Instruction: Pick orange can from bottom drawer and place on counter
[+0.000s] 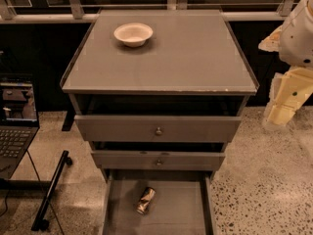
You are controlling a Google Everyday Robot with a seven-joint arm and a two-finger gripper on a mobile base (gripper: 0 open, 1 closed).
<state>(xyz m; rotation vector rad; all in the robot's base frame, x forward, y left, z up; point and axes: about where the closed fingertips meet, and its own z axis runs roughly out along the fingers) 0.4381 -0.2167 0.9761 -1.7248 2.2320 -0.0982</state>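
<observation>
Lying on its side, the orange can (146,200) rests on the flat floor of the pulled-out bottom drawer (182,215), at about 6 o'clock in the view, its long axis running from 1 o'clock to 7 o'clock and clear of both side walls. Two knobbed drawers (157,128) sit above it, each slightly open. On the counter (190,58) a white bowl (133,34) stands upright toward 11 o'clock. The gripper (286,99) hangs at 3 o'clock, off the cabinet's side and well apart from the can; it is released. A laptop (14,126) sits at 9 o'clock.
</observation>
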